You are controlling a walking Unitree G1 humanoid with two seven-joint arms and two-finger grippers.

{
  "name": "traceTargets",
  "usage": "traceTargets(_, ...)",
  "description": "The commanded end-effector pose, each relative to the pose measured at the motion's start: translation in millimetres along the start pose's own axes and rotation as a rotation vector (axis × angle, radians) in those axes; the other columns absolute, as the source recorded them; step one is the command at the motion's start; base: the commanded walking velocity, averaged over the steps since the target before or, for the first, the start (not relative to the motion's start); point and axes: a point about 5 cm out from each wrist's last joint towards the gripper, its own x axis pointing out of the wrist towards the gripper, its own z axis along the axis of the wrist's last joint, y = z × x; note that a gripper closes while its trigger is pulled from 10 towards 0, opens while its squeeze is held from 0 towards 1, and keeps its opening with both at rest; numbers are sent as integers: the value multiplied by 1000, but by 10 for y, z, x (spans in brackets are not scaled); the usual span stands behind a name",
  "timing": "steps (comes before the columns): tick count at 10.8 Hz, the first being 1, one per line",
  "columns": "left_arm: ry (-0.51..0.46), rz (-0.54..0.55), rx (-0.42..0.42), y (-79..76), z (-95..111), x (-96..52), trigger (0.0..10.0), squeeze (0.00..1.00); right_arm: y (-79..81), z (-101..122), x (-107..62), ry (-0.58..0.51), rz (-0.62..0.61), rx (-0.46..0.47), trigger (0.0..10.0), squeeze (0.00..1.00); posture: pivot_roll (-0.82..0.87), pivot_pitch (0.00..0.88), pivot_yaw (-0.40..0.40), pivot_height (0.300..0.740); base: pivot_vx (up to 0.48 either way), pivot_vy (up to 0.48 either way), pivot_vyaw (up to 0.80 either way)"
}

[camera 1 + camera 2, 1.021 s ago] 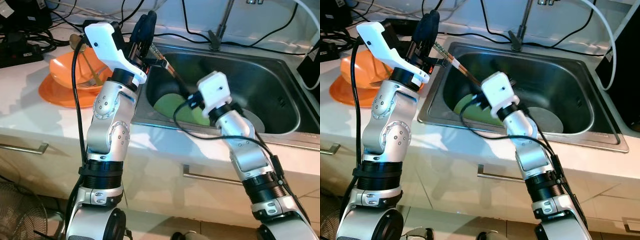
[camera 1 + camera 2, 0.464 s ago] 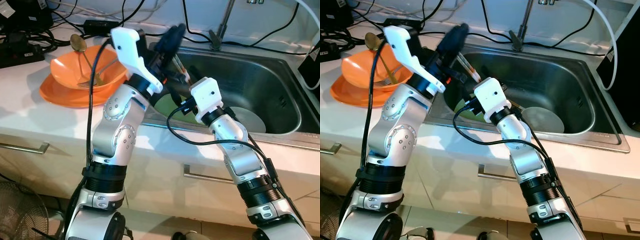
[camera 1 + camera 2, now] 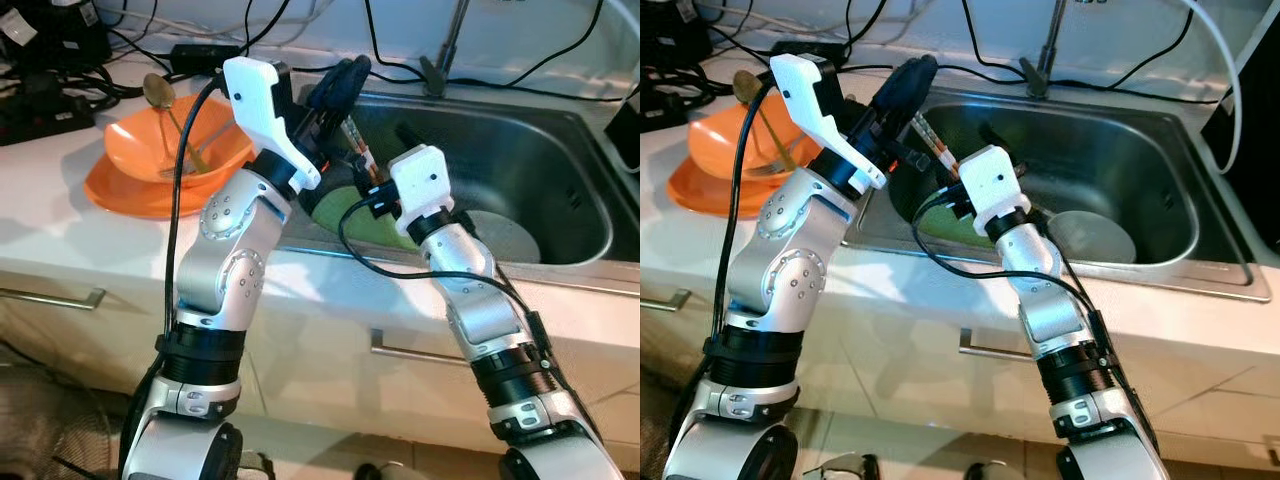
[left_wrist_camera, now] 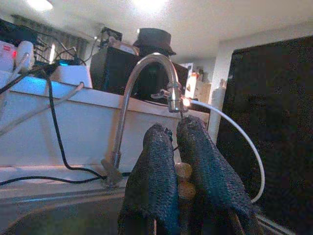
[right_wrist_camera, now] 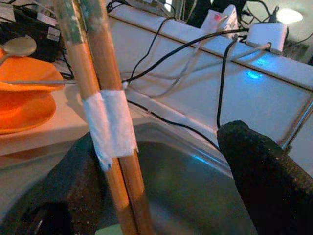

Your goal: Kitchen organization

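A pair of wooden chopsticks (image 3: 358, 152), bound together with white tape (image 5: 110, 122), slants down over the left end of the steel sink (image 3: 570, 140). My left gripper (image 3: 345, 78) is shut on their upper end, and the wood shows between its black fingers (image 4: 154, 186). My right gripper (image 5: 161, 147) is open just below, at the sink's left side. The chopsticks stand between its fingers (image 5: 259, 171), close against one of them. Below lies a green plate (image 3: 345, 215) on the sink floor.
An orange bowl (image 3: 215, 150) holding a spoon (image 3: 155, 88) and a fork sits on an orange plate (image 3: 120, 190) on the white counter at the left. A grey dish (image 3: 510, 235) lies in the sink. The faucet (image 3: 447, 45) and several black cables run along the back.
My left arm moved the chopsticks a little to the right over the sink. My right gripper barely moved and now brackets them.
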Motion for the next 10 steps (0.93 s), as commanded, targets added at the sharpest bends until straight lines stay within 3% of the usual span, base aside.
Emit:
traceTargets(1,6,-25,19,-26,29,-2,10000,0,-13,20,27,-7,-17,-3,10000,0,24,77,17,740,0,0,0)
traceTargets(6,40,-68,-11,-98,-54,-6,10000,0,37,-5,12,-5,1,-3,10000,0,9,45,18,740,0,0,0)
traceTargets(7,40,-75,-4,-116,-64,1,10000,0,40,12,22,-14,6,-1,0,0,7,39,18,740,0,0,0)
traceTargets(10,27,-55,19,-97,-44,24,10000,0,12,23,31,-20,3,-8,0,0,9,45,16,740,0,0,0)
